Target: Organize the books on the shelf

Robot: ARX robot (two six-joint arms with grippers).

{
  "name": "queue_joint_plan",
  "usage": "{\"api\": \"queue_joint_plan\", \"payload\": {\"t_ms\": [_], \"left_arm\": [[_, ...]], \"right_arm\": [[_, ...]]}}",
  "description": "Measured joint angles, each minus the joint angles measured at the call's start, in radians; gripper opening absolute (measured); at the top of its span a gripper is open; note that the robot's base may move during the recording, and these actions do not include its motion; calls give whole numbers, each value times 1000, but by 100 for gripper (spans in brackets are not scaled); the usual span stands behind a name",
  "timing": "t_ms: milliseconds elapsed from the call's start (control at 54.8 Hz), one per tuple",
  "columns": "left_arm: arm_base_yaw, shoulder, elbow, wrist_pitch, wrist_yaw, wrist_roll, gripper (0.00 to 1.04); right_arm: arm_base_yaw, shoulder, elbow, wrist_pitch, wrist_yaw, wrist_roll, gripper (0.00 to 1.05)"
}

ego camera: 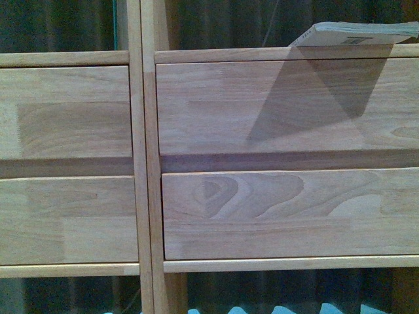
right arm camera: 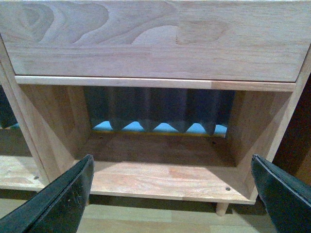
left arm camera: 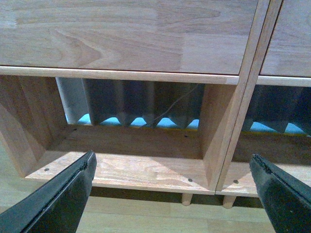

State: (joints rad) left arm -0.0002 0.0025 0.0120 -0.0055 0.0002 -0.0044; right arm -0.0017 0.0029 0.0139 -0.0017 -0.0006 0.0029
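Though open-backed, shelf (ego camera: 147,163) with dark curtain (ego camera: 216,23) behind, paperback (ego camera: 357,33) flat above drawers (ego camera: 281,104).

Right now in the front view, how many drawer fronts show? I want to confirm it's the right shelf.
4, stacked two per column: upper left drawer front, lower left drawer front, upper right drawer front, lower right drawer front. Others could lie beyond the frame edges.

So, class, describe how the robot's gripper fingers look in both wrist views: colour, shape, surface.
The left gripper and right gripper look alike. Each has two flat black fingers that taper to narrow tips, with a dull, slightly scuffed finish. No cables, markings or arm links show, and the front view shows neither arm.
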Motion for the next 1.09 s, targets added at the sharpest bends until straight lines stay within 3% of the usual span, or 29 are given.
{"api": "queue_joint_plan", "payload": {"t_ms": [1094], "left_arm": [[0, -1, 0, 0, 0, 0, 97]], "right_arm": [[0, 0, 0, 0, 0, 1, 98]]}}
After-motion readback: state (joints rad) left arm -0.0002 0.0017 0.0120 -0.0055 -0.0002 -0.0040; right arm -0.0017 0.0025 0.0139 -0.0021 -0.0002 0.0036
